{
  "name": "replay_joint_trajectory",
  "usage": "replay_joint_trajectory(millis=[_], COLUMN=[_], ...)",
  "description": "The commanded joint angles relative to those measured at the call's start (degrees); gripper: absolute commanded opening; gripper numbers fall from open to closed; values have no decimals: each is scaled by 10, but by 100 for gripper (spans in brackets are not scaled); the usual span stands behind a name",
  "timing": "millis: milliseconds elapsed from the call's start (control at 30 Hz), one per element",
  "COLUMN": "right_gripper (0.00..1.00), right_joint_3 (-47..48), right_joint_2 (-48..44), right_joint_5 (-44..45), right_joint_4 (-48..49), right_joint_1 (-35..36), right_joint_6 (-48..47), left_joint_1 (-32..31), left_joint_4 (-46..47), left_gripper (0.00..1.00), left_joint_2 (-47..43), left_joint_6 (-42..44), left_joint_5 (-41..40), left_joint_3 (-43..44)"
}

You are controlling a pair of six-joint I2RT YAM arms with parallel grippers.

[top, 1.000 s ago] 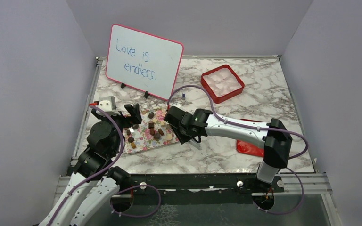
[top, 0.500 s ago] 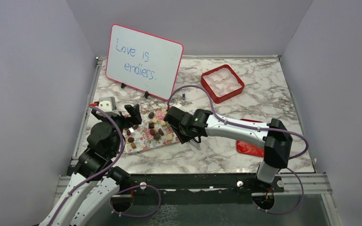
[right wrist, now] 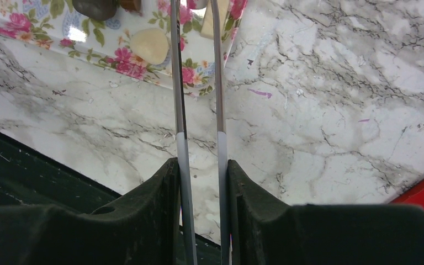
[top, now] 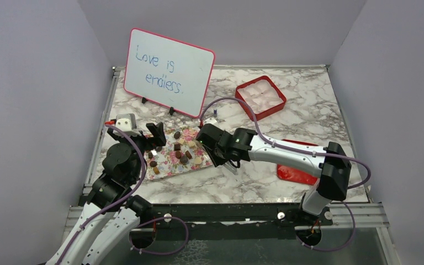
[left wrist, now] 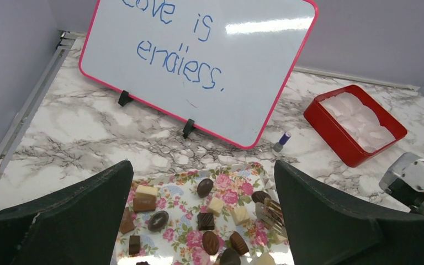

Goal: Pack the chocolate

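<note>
The chocolate [left wrist: 205,187] is lying as about a dozen small pieces, dark brown, reddish-brown and pale tan, scattered across a pink floral tray [top: 168,170]. The tray is sitting toward the near left corner of the marble-patterned desk [top: 309,121].

The right gripper [right wrist: 200,171] is reaching in from the right and pinching a pair of thin metal tweezers [right wrist: 178,83]. Their two prongs are running out over the tray's near right corner, just beside a pale round piece. The tips are running off the top of the right wrist view, so whether they are gripping anything cannot be told.

The left gripper [left wrist: 201,165] is hanging above the tray's left side with its fingers spread wide and nothing between them.

Behind the tray, toward the far left corner, a pink-framed whiteboard [top: 168,72] is standing tilted on black feet, reading "Love is endless." in blue handwriting. A small grey stub [top: 214,112] with a purple top is standing just beside the whiteboard's right corner. A red square box [top: 260,97] with white lining is sitting near the far edge, right of centre. A flat red piece [top: 292,172] is lying toward the near right corner, partly hidden under the right arm.
</note>
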Motion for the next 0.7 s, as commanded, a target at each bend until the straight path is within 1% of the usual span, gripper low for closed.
replay_joint_trajectory(millis=[0,167,267,500,667], right_gripper=[25,25,25,25,25], right_joint_3=[3,7,7,6,15], right_joint_2=[-37,-63,-80,-109,-106], right_joint_5=[52,80,80,56,21], right_joint_4=[17,16,24,64,94], right_joint_1=[3,-16,-47,-156,-243], right_joint_6=[-5,-8,-24,-70,-91], left_joint_1=[-2,-2,-1,-2,-2], left_joint_4=[15,16,16,16,18], left_gripper=[99,99,99,99,99], left_joint_2=[2,19,30,43,42], left_joint_6=[3,-5,-4,3,2], left_joint_5=[5,36,45,50,48], left_joint_3=[-5,-3,-1,-4,-5])
